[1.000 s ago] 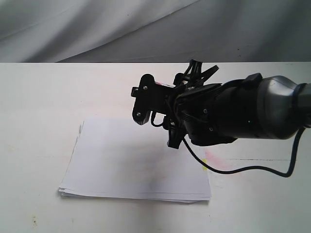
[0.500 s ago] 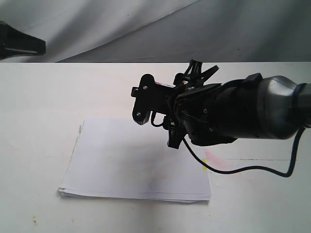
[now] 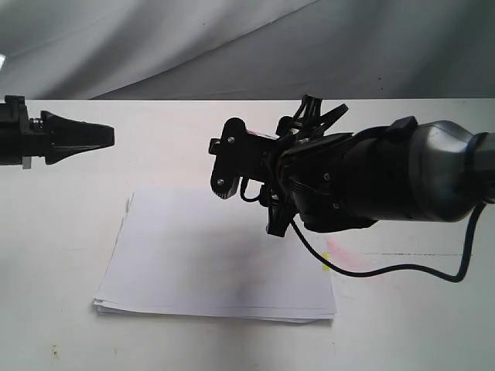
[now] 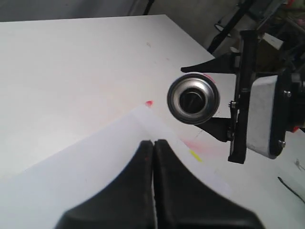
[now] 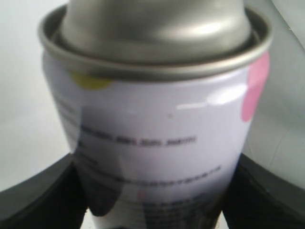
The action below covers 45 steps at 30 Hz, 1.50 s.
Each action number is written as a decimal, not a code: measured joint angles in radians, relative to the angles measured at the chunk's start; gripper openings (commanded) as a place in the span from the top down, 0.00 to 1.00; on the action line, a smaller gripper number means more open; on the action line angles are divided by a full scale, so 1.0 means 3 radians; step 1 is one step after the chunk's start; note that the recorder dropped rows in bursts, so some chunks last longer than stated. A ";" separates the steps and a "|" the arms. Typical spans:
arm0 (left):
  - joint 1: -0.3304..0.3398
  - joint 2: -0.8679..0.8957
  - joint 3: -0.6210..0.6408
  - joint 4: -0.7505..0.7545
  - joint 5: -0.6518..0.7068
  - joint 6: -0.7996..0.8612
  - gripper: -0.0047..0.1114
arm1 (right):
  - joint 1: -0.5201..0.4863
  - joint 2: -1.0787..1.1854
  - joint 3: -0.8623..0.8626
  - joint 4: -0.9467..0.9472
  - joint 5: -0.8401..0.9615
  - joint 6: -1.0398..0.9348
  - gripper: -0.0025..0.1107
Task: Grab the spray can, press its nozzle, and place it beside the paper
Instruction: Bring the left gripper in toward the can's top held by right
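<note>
Our right hand (image 5: 152, 205) grips the spray can (image 5: 152, 124), with one black finger (image 5: 38, 195) pressed to each side of its body. Seen this close, the can fills the right wrist view. It has a silver rim and dome at one end, and lines of grey text run across a pale label marked with a yellow spot and a pink one.

Facing it and well apart from it, our left hand (image 4: 153, 143) is empty, its two fingers shut flat against each other. From that side the can (image 4: 193, 99) shows its round end: a silver ring with a dark centre, held clear of the surface between the right hand's fingers. In the exterior view we cannot make out the can itself behind the right arm's black fittings.

Below both hands lies the paper (image 3: 209, 263), a thin white stack flat on the surface (image 3: 62, 232). Its yellow tab (image 3: 325, 259) is at the edge under the right arm, beside a faint pink smear. A black cable (image 3: 387, 270) trails from that arm across the surface. Beyond the hands, a grey cloth (image 3: 155, 46) hangs behind the far edge.
</note>
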 measured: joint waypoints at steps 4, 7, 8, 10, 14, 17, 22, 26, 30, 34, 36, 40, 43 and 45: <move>-0.0038 0.0134 -0.0176 0.0008 0.0072 0.0081 0.96 | 0.0000 0.0000 0.0000 0.0000 0.0000 0.0000 0.98; -0.0185 0.0149 -0.0331 0.0085 0.0072 0.0089 0.96 | 0.0000 0.0000 0.0000 0.0000 0.0000 0.0000 0.98; -0.0282 0.0149 -0.0401 0.0109 0.0065 0.0082 0.96 | 0.0000 0.0000 0.0000 0.0000 0.0000 0.0000 0.98; -0.0442 0.0149 -0.0492 0.0171 -0.0027 0.0076 0.96 | 0.0000 0.0000 0.0000 0.0000 0.0000 0.0000 0.98; -0.0732 0.0149 -0.0703 0.0351 -0.0346 0.0070 0.96 | 0.0000 0.0000 0.0000 0.0000 0.0000 0.0000 0.98; -0.0801 0.0149 -0.0808 0.0478 -0.0439 0.0070 0.96 | 0.0000 0.0000 0.0000 0.0000 0.0000 0.0000 0.98; -0.0807 0.0221 -0.0854 0.0470 -0.0442 0.0148 0.96 | 0.0000 0.0000 0.0000 0.0019 0.0000 0.0000 0.98; -0.0810 0.0455 -0.0854 0.0318 -0.0218 0.0320 0.96 | 0.0000 0.0000 0.0000 0.0024 0.0000 0.0000 0.98; -0.0810 0.0635 -0.0854 0.0281 -0.0104 0.0403 0.96 | 0.0000 0.0000 0.0000 0.0024 0.0000 0.0000 0.98; -0.0810 0.0699 -0.0854 0.0261 0.0055 0.0523 0.96 | 0.0000 0.0000 0.0000 0.0024 0.0000 -0.0006 0.98; -0.0810 0.0699 -0.0854 0.0244 0.0084 0.0536 0.96 | 0.0000 0.0000 0.0000 0.0024 0.0000 -0.0006 0.98; -0.0810 0.0699 -0.0854 0.0193 0.0105 0.0557 0.96 | 0.0000 0.0000 0.0000 0.0024 0.0000 -0.0006 0.98; -0.0810 0.0699 -0.0854 0.0149 0.0106 0.0595 0.96 | 0.0000 0.0000 0.0000 0.0024 0.0000 -0.0006 0.98; -0.0810 0.0699 -0.0854 0.0119 0.0106 0.0619 0.96 | 0.0000 0.0000 0.0000 0.0024 0.0000 -0.0006 0.98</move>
